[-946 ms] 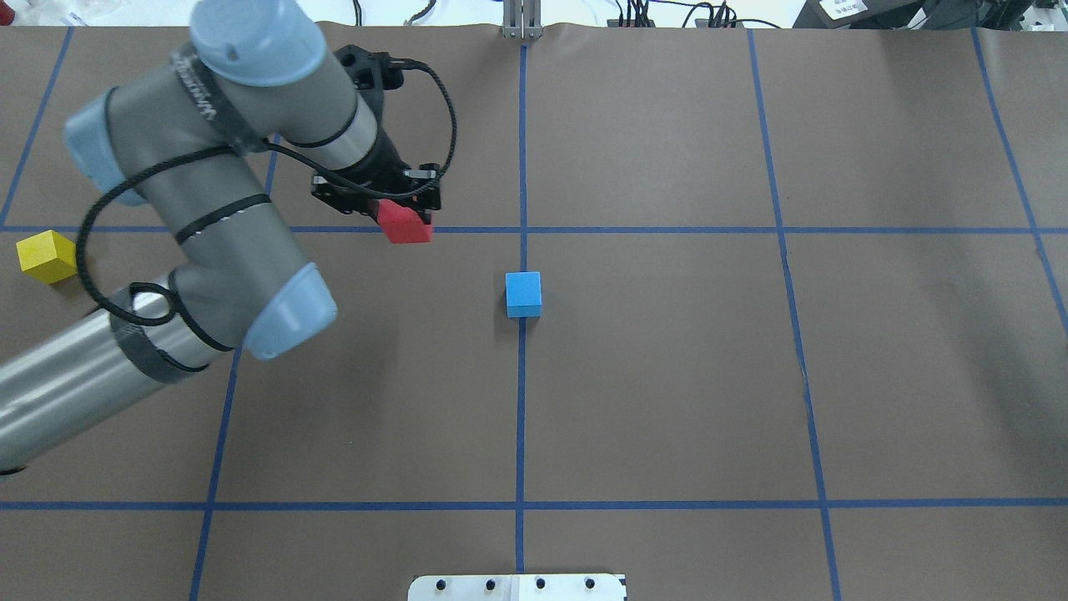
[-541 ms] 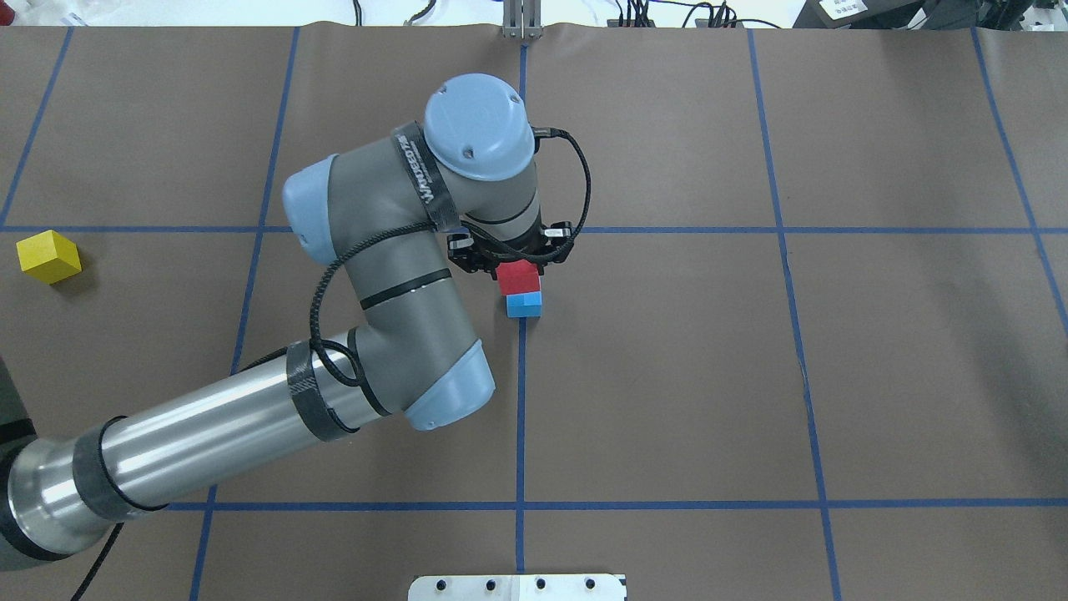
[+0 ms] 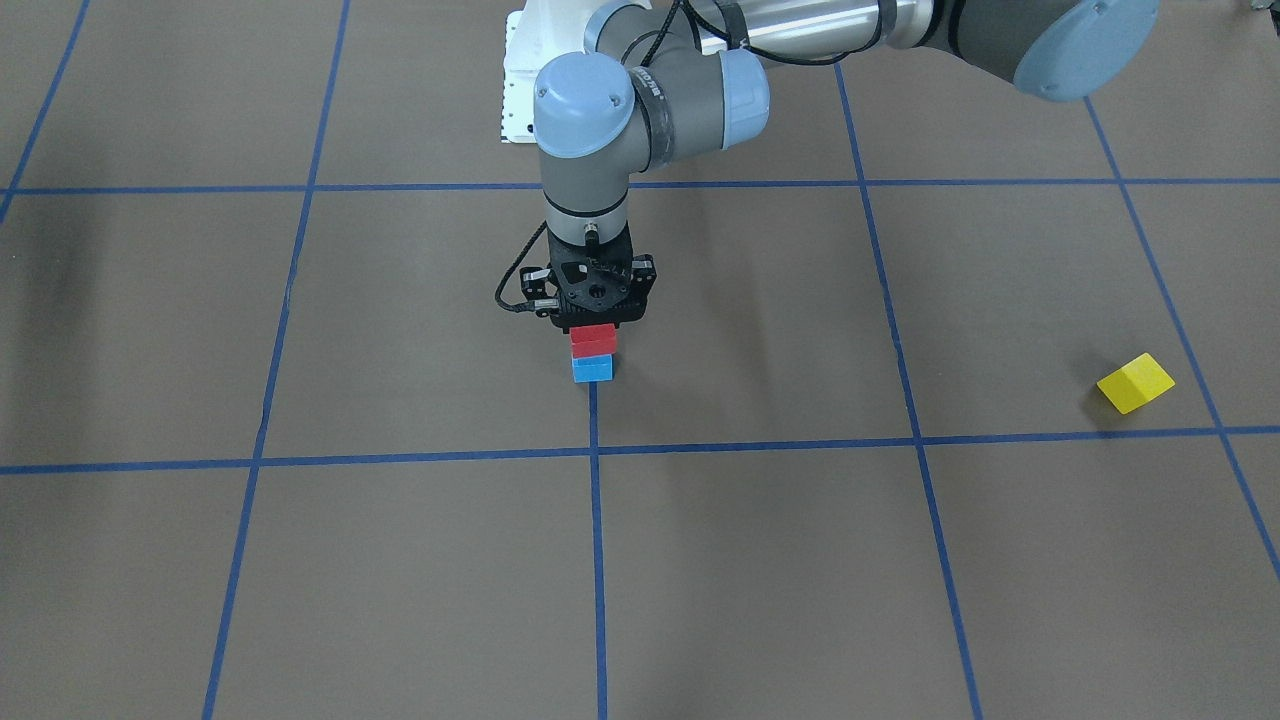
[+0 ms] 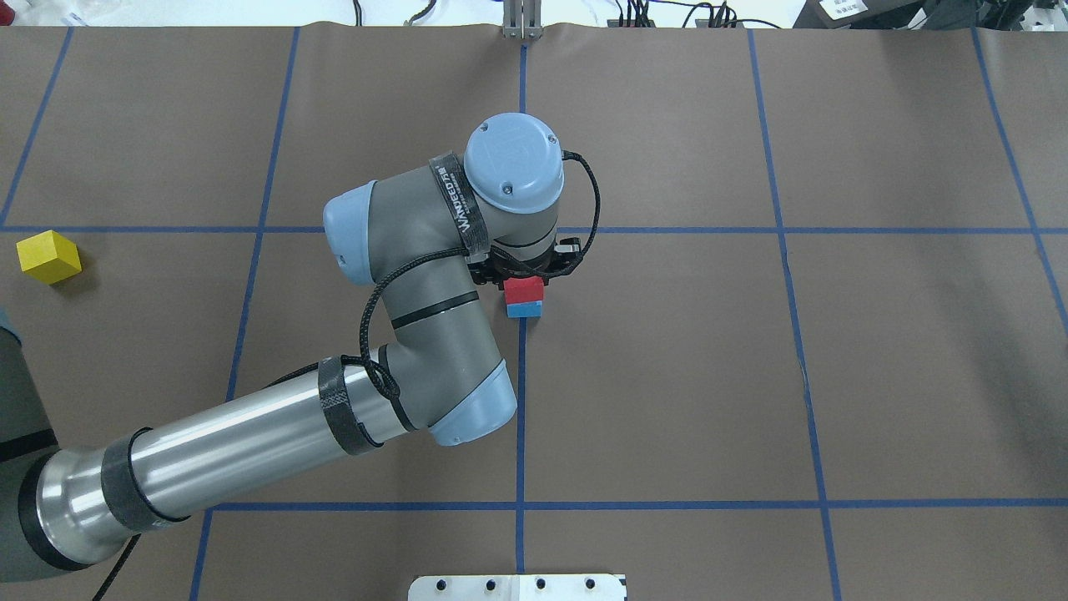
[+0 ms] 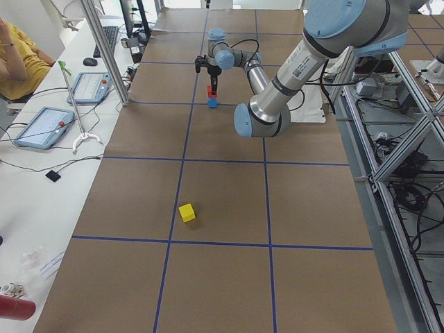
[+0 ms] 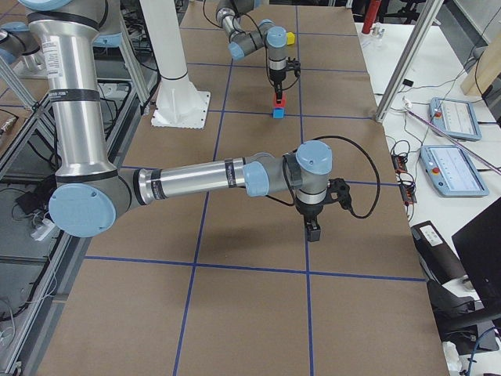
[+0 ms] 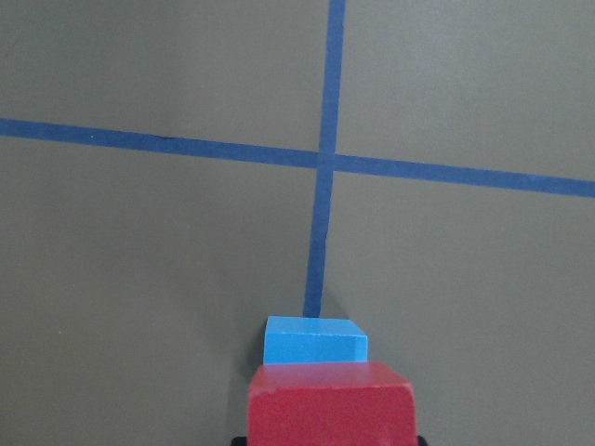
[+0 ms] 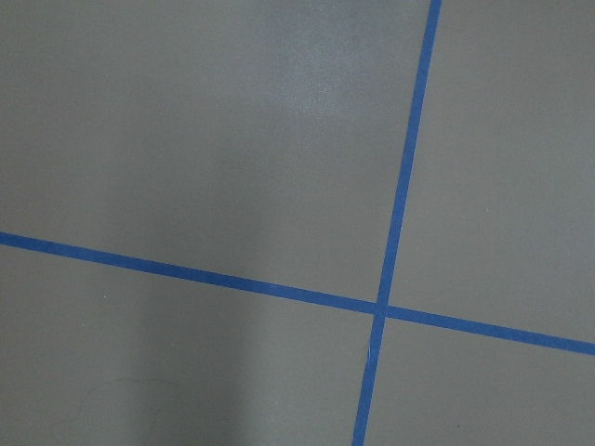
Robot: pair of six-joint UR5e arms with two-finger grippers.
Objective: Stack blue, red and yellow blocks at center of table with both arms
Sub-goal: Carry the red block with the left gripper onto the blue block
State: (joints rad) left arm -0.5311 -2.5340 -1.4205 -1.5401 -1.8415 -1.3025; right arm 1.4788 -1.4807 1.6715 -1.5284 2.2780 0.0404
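Second step in hand: the left gripper [image 3: 594, 320], closed on the red block [image 3: 593, 341], holds it just above the blue block [image 3: 592, 369] at frame centre (contact not yet made). Next it should lower it onto the blue block and release. The yellow block [image 3: 1135, 383] sits far right. Whether the right gripper [image 6: 313, 229] is open, I cannot tell.

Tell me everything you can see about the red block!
The red block is a small, plain, cube-like piece with a matte painted look, crisp edges and no markings. It hangs upright just above the blue block, lined up squarely with it, near the middle of the table over a blue tape line. The left gripper reaches straight down onto it and clasps its sides. Nothing else touches it.
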